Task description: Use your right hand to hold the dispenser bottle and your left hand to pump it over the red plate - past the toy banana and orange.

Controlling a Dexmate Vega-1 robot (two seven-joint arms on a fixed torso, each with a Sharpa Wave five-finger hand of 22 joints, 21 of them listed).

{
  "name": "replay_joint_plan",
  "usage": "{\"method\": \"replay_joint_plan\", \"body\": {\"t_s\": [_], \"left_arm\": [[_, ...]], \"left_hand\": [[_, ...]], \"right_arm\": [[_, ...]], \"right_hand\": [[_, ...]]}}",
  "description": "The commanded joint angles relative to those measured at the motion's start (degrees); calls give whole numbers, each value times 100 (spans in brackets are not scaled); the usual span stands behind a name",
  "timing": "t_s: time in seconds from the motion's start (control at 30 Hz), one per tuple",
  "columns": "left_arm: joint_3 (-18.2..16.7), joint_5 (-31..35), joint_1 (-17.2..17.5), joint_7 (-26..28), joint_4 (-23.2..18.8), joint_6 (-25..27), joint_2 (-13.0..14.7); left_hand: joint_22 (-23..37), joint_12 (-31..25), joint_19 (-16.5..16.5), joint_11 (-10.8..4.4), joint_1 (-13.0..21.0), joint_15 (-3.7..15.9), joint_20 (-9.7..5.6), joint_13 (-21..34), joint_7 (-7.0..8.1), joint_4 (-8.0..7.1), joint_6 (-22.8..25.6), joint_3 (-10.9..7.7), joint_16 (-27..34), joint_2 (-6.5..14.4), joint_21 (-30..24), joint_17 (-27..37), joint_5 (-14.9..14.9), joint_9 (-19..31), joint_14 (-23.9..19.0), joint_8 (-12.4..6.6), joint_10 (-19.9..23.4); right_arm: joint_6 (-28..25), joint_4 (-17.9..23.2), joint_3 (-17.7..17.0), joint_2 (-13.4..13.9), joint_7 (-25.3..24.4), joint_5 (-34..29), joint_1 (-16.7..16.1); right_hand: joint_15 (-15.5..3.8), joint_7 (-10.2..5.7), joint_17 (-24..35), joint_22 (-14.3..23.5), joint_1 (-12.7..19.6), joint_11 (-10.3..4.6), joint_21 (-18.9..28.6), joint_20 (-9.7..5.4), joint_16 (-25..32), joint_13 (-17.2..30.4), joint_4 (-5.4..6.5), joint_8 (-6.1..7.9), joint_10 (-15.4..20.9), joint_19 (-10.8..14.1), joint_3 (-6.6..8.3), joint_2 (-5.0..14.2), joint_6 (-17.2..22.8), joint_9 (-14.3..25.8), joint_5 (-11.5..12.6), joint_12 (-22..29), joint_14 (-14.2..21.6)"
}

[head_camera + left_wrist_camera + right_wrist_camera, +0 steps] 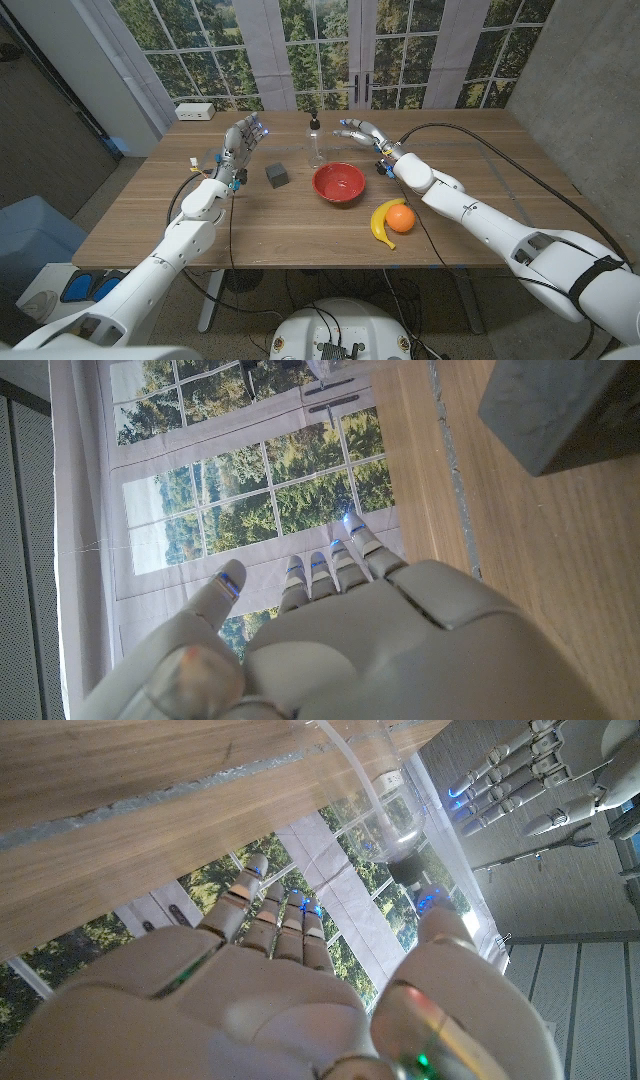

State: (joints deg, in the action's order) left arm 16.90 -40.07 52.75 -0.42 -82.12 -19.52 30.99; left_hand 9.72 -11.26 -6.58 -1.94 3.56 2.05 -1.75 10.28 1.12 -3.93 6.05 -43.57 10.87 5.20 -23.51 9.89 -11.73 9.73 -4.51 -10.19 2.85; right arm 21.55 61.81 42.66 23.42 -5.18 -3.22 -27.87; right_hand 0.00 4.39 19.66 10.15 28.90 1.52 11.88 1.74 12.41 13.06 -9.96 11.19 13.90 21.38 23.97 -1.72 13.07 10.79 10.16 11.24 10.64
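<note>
Step in hand: the approach; neither hand has the dispenser bottle (pixel 315 139) yet, so holding and pumping are both still to do.
Dispenser bottle: clear with a dark pump head, upright near the table's far edge, just behind the red plate (pixel 338 183).
Right hand (pixel 360 132): raised just right of the bottle, fingers apart and reaching toward it, holding nothing; in its wrist view the bottle (pixel 400 815) lies just beyond the fingertips.
Left hand (pixel 241 140): lifted left of the bottle and well apart from it, fingers spread, empty.
Next move: by judgement, the right hand must close around the bottle's body and steady it, perhaps bringing the spout over the plate; only then can the left hand come across to press the pump head.
Toy banana (pixel 381 222) and orange (pixel 401 218): touching, nearer the robot than the plate.
Dark cube (pixel 277 175): left of the plate.
Surface: wooden table (pixel 150 215).
Room: tall paned windows with trees outside; a white box (pixel 194 111) at the far left corner.
</note>
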Motion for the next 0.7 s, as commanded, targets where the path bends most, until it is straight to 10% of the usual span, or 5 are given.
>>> {"method": "replay_joint_plan", "body": {"t_s": [0.03, 0.7], "left_arm": [[-37, -1, 63, 50, -56, -14, 27], [-96, -27, 159, 87, -133, -21, 71]], "left_hand": [[15, 3, -68, -9, -69, 125, 5, 7, -5, 11, 47, -44, -25, 343, 22, 16, 18, 33, -69, -33, 40], [16, 4, -89, -10, -83, 131, 0, 7, -11, 10, 50, -55, -28, 345, 58, 16, 18, 33, -72, -32, 46]], "right_arm": [[160, -264, 96, -147, 6, -48, 140], [266, -586, 243, -345, -49, -133, 292]], "right_hand": [[-3, -17, 17, 3, 62, -8, -17, 19, 17, -4, -2, 34, -17, 32, -22, -25, -5, 26, -2, 26, 8], [-24, -51, 8, 6, 38, -32, -26, 18, 18, -7, 46, 42, -19, 18, -83, -92, 15, 29, 3, 35, -19]]}}
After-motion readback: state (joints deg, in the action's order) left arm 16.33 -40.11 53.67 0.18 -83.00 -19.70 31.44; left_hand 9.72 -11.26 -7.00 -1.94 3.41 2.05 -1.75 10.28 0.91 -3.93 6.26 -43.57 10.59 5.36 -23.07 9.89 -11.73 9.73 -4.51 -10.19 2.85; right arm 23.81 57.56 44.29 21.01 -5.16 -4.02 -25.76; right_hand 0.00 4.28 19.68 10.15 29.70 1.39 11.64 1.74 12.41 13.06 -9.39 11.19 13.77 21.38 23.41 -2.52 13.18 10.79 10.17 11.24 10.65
